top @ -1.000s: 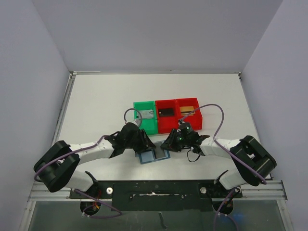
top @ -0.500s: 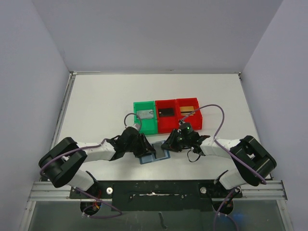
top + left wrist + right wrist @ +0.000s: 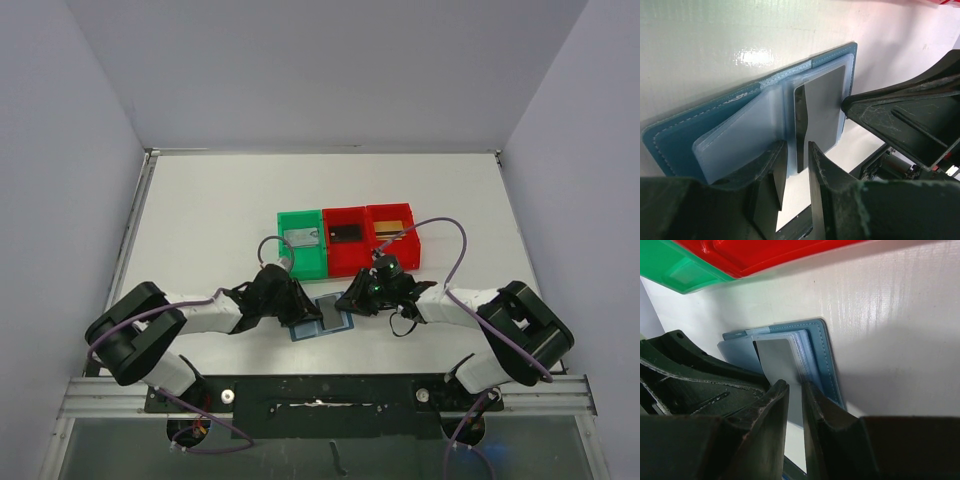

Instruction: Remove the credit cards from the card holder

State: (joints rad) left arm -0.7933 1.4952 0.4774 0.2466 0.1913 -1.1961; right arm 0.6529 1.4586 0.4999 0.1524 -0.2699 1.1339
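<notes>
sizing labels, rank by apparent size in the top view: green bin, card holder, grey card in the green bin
green bin
card holder, close second and partly hidden, so unsure
grey card, clearly smallest

The white table (image 3: 200, 220) carried an open blue card holder (image 3: 320, 322) near its front edge. Behind it stood a green bin (image 3: 305, 266) and two red bins (image 3: 345, 261) in a touching row.

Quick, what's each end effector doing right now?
Left end effector: nearly closed at the card holder; whether it grips cannot be told.
Right end effector: closed on the grey card.
</notes>
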